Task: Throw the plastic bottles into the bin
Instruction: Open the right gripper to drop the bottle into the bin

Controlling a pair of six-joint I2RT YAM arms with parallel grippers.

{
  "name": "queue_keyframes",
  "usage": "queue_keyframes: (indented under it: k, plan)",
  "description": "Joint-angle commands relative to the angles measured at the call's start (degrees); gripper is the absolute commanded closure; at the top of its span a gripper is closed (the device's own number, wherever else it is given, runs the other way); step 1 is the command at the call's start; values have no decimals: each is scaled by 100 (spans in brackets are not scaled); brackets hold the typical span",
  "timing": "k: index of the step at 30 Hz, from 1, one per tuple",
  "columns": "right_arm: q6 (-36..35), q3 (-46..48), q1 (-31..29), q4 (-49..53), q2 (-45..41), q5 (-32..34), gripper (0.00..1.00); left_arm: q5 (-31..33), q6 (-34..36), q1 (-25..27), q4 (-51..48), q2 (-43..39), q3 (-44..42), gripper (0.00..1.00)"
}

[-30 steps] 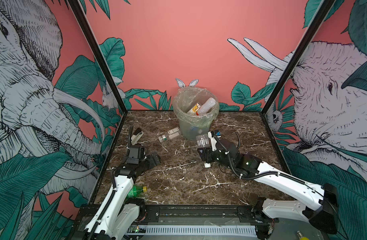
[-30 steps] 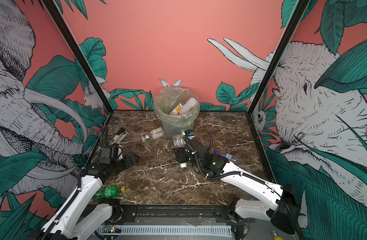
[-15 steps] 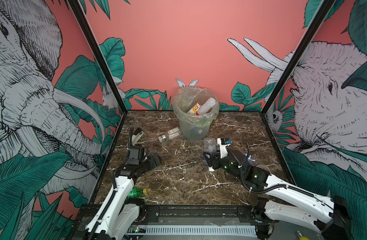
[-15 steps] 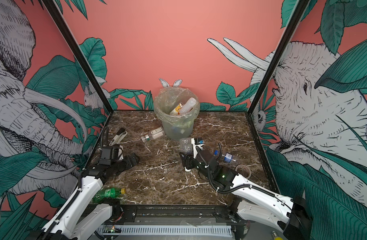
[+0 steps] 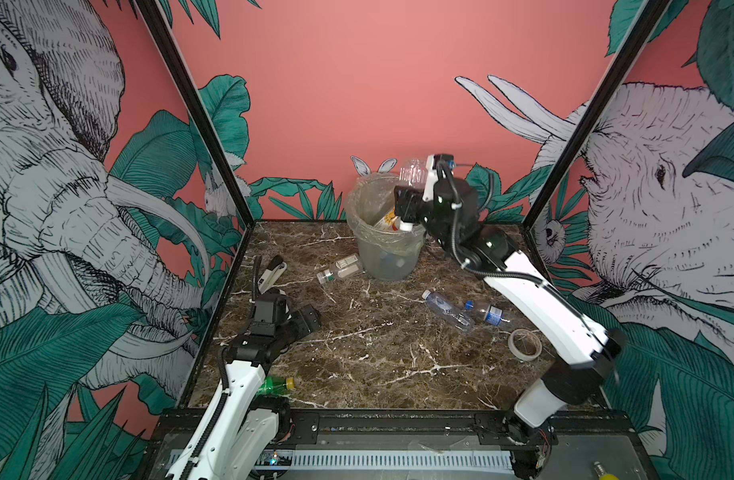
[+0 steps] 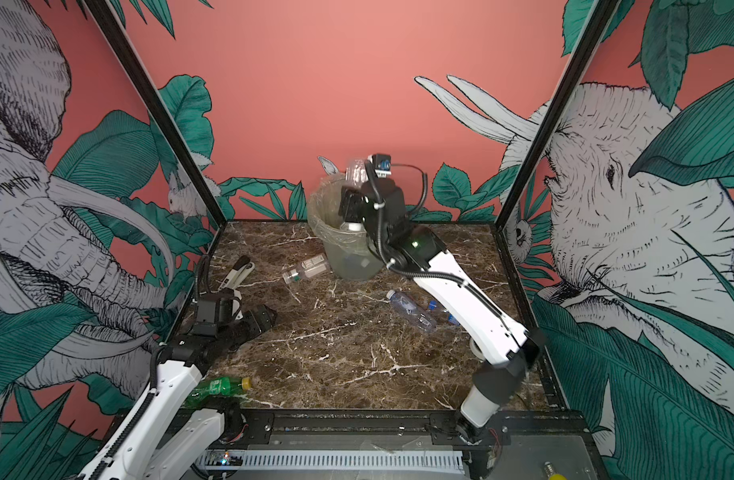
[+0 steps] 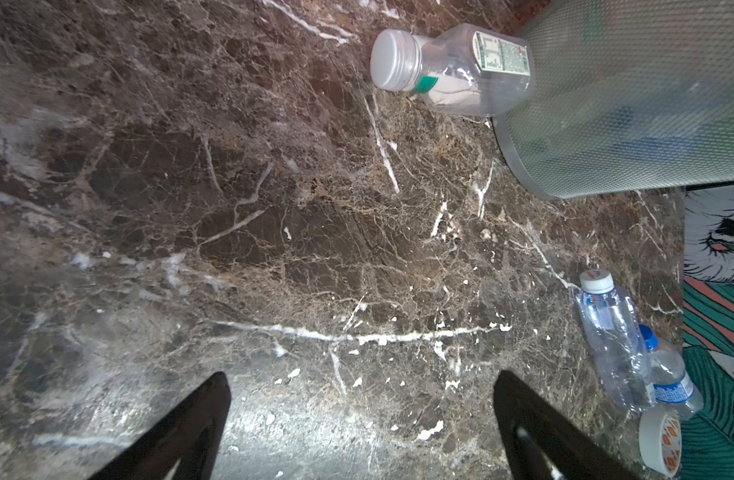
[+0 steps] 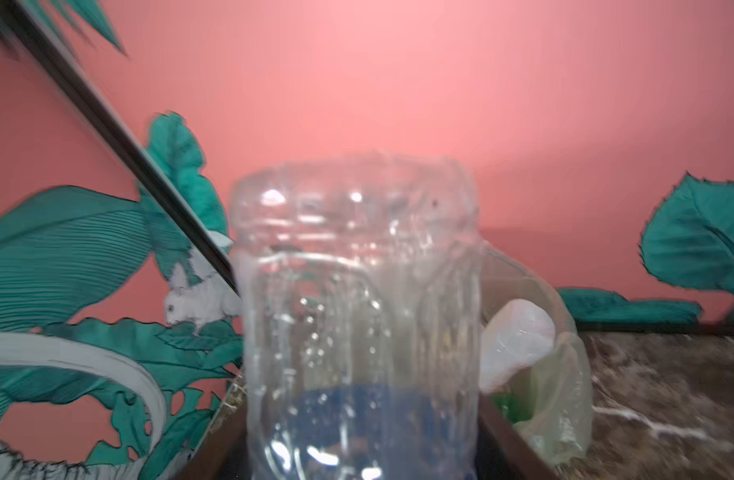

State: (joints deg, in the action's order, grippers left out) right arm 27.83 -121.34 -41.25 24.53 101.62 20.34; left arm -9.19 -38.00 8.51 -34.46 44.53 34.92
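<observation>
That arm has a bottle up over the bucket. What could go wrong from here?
The right pincer holds the clear bottle nearer the right rim of the bin than its middle, so the bottle might clip the rim and fall outside. A white bottle already inside stands high and could knock it aside. The pincer also hangs close to the bag liner and might snag it when pulling away.

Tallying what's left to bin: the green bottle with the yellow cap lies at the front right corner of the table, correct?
Not quite. The green bottle with the yellow cap lies at the front left corner of the table, beside the left arm, as both top views show.
</observation>
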Motion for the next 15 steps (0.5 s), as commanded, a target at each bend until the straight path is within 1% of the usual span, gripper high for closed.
queue_keyframes:
  k: [1, 2, 4, 5, 6, 7, 9, 11, 13, 15]
  plan:
    - [-38, -1812, 331, 1889, 1307, -172, 11, -34, -153, -41, -157, 7, 257, 1]
    - [-78, -2609, 346, 2322, 1711, -176, 3, -84, -183, -34, -159, 16, 281, 1]
    - [-87, -3732, 332, 2929, 2200, -254, 1, -151, -232, -44, -182, 27, 313, 1]
    - [-72, -4007, 321, 3078, 2268, -327, 1, -173, -265, -54, -187, 23, 323, 1]
    - [-53, -4033, 311, 3140, 2202, -341, 1, -176, -269, -56, -187, 12, 323, 1]
    - [-42, -3849, 290, 3081, 2001, -365, 1, -171, -296, -54, -187, 4, 323, 1]
    - [-143, -2877, 225, 2635, 1349, -466, 1, -180, -284, -58, -154, 7, 316, 1]
    - [-173, -1382, 162, 1844, 395, -569, 1, -158, -278, -60, -148, 33, 370, 1]
    - [-140, -82, 153, 1170, -473, -657, 1, -132, -278, -61, -158, 109, 438, 1]
    - [-81, 997, 153, 751, -1228, -652, 1, -127, -284, -61, -187, 208, 543, 1]
